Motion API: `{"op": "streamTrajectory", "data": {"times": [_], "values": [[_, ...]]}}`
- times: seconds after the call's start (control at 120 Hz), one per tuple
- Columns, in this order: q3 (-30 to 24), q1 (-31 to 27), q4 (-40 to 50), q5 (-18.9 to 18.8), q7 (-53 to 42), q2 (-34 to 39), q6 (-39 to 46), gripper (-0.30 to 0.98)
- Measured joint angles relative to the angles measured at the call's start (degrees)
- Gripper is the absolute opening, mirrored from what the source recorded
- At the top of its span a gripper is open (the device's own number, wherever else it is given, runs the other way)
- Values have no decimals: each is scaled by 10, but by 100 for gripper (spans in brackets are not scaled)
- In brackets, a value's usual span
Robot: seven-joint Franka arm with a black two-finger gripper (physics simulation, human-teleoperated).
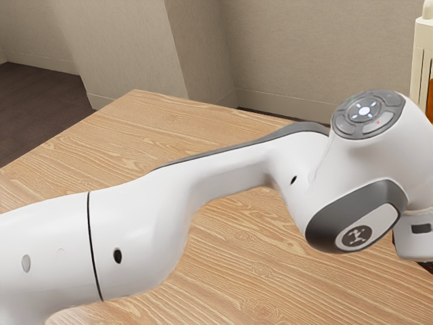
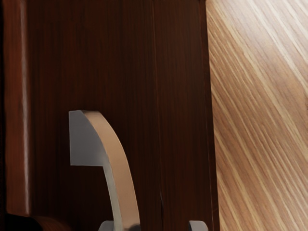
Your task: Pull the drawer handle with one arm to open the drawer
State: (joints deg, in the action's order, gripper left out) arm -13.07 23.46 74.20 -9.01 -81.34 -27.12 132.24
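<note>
In the wrist view, a dark brown wooden drawer front (image 2: 115, 67) carries a curved handle (image 2: 122, 175) with a tan outer face and a grey end block. The tips of my gripper (image 2: 152, 225) stand wide apart there. The handle's bar runs between them, close beside one fingertip (image 2: 106, 225) and well away from the other fingertip (image 2: 198, 225). The far end of the handle is cut off by the picture's edge. Whether the near fingertip touches the bar I cannot tell.
The pale wood table (image 1: 237, 271) spreads beneath my arm (image 1: 135, 237), whose end reaches the exterior view's right edge. A cream object (image 1: 422, 51) with an orange part stands at the upper right there. Walls rise behind the table.
</note>
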Motion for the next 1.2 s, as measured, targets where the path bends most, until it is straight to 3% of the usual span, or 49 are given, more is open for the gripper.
{"op": "streamTrajectory", "data": {"times": [1.2], "values": [[11,-5,171,30,4,136,0,2]]}}
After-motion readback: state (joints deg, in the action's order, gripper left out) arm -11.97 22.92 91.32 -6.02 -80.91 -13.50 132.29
